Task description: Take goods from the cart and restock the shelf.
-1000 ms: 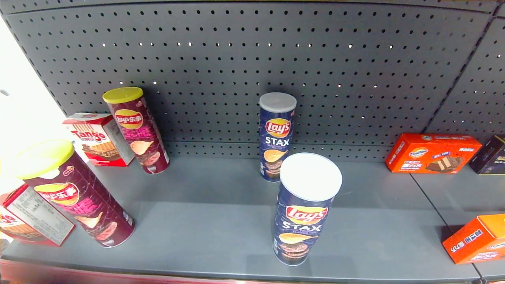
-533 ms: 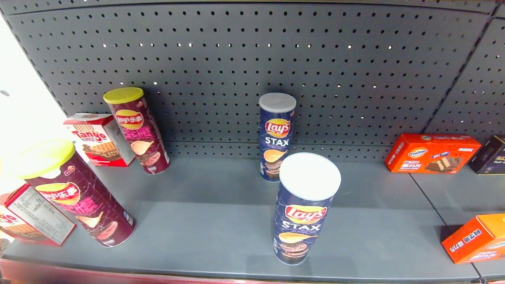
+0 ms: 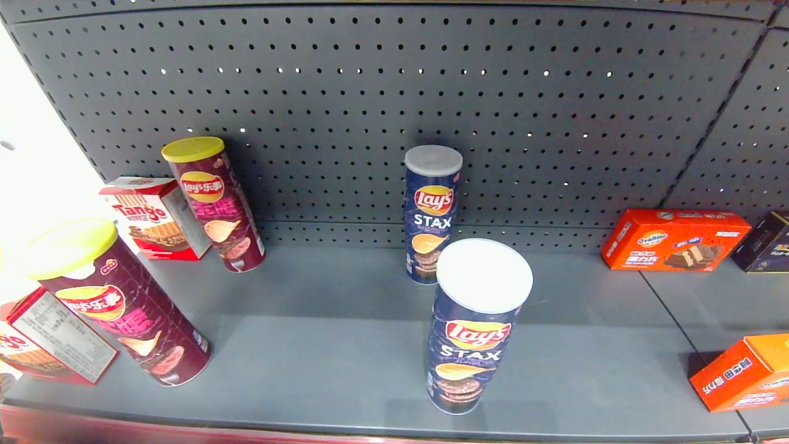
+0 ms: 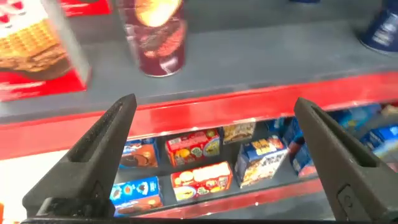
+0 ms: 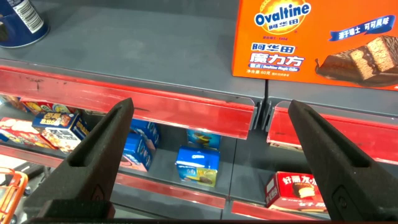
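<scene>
On the grey shelf (image 3: 345,351) stand two dark blue chip cans, one near the front (image 3: 474,327) and one at the back (image 3: 431,213). Two maroon chip cans with yellow lids stand to the left, one in front (image 3: 117,302) and one behind (image 3: 212,203). My left gripper (image 4: 214,155) is open and holds nothing, just in front of the shelf's red edge strip (image 4: 249,106), below a maroon can (image 4: 152,31). My right gripper (image 5: 211,155) is open with nothing in it, facing the red edge strip (image 5: 124,93) below an orange box (image 5: 311,43).
Red wafer boxes (image 3: 154,216) (image 3: 49,345) sit at the shelf's left. Orange boxes (image 3: 675,239) (image 3: 739,373) and a dark box (image 3: 767,243) lie on the right section. A perforated grey panel (image 3: 394,92) backs the shelf. A lower shelf holds blue biscuit boxes (image 5: 199,165) and colourful boxes (image 4: 199,171).
</scene>
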### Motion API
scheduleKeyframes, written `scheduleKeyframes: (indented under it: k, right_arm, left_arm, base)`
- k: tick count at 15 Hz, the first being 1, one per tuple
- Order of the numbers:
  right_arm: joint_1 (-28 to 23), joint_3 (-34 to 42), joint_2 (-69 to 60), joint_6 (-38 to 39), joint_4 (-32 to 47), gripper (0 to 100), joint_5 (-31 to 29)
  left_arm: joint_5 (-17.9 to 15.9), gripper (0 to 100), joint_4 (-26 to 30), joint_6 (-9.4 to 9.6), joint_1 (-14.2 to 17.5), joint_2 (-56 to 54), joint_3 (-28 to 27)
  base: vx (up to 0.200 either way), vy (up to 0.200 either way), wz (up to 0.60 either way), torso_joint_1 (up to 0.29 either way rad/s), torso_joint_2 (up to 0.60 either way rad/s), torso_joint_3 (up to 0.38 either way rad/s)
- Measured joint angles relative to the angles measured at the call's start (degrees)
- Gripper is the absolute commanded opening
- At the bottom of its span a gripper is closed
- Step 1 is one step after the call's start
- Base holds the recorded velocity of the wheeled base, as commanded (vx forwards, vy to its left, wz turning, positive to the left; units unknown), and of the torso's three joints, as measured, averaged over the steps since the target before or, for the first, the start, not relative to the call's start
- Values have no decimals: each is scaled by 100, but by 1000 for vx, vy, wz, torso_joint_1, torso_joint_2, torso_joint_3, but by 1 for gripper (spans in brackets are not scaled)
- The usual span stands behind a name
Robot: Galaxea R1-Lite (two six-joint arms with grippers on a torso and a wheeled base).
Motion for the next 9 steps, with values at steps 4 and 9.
scheduleKeyframes:
  k: [4, 9]
  right_arm:
    - [0, 0, 0, -2, 0, 100, 0]
    - [2, 0, 0, 2, -2, 100, 0]
  left_arm:
    - [44, 100, -2, -199, 128, -252, 0]
    - [427, 100, 0, -472, 122, -345, 0]
  base:
    - [0, 0, 0, 0, 0, 0]
    - [0, 0, 0, 0, 0, 0]
